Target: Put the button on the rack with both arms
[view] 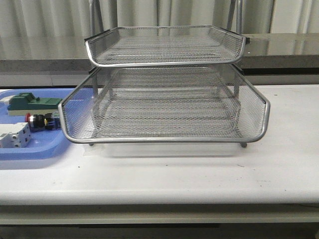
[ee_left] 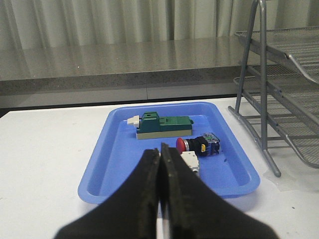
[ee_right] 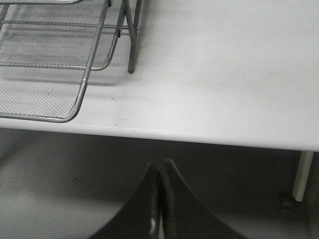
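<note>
Front view, button [view: 42, 121] in blue tray [view: 35, 149] beside rack [view: 164, 107], both arms' jaws closed, empty.

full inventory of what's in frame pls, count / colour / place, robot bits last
button: 1, red head with black body, lying on its side in the blue tray
green block: 1, green on a pale base, in the blue tray, farther from the robot than the button
white terminal block: 1, white, near end of the blue tray
blue tray: 1, blue plastic, left end of the table
rack: 1, silver wire mesh, tiered, centre of the table, nothing on the tiers in view
table: 1, white
left gripper: 1, black, shut, hovering short of the blue tray
right gripper: 1, black, shut, off the table's near edge, right of the rack
</note>
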You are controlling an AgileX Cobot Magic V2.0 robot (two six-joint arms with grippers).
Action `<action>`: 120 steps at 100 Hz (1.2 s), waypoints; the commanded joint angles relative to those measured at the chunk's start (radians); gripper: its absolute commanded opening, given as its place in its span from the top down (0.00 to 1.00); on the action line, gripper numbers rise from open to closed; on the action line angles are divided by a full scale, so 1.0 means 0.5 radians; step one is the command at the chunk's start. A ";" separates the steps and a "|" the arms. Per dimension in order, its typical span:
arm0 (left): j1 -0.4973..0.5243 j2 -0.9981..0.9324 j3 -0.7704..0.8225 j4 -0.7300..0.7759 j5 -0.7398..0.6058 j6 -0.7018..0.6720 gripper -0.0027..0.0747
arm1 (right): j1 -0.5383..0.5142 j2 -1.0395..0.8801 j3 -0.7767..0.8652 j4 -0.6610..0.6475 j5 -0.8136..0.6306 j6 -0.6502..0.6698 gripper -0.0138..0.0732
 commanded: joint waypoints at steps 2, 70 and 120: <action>-0.012 -0.063 0.095 -0.014 -0.160 -0.023 0.99 | -0.004 0.006 -0.064 -0.020 -0.138 0.001 0.92; -0.012 -0.063 0.095 -0.024 -0.160 -0.023 0.99 | -0.004 0.006 -0.064 -0.020 -0.138 0.001 0.92; -0.012 0.018 -0.254 -0.320 -0.184 -0.023 0.99 | -0.004 0.006 -0.064 -0.020 -0.138 0.001 0.92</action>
